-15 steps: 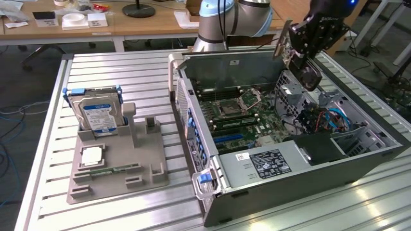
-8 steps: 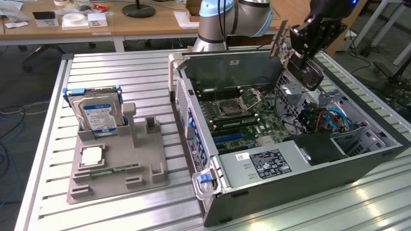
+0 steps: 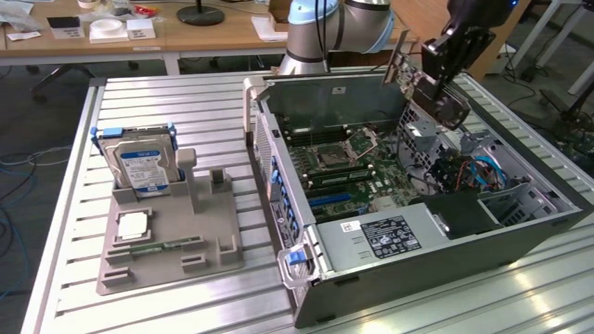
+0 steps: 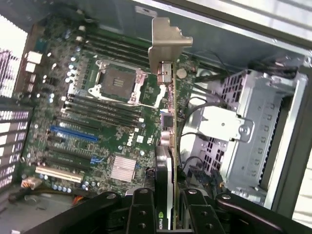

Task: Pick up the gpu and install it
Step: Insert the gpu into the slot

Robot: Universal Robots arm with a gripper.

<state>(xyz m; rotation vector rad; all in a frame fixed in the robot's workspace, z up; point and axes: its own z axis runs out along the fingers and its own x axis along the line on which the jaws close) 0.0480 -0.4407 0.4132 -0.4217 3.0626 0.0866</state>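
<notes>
The gpu (image 3: pixel 452 110) hangs tilted in the air over the far right part of the open computer case (image 3: pixel 483 229), with my gripper (image 3: pixel 436 75) shut on it from above. In the wrist view the gpu (image 4: pixel 168 146) shows edge-on between my black fingers (image 4: pixel 141 214), its pale metal bracket (image 4: pixel 166 41) pointing away from the camera. Below it lies the green motherboard (image 4: pixel 112 112) with its blue slot (image 4: pixel 73 134) and white slot (image 4: pixel 57 173). The card touches neither the board nor the case.
A grey metal drive cage (image 4: pixel 243 141) and cables stand inside the case beside the card. At the exterior view's left, a grey holder (image 3: pixel 167 236) carries a silver hard drive (image 3: pixel 139 163) and a green memory stick (image 3: pixel 169 245). Desks stand behind the slatted table (image 3: pixel 167 111).
</notes>
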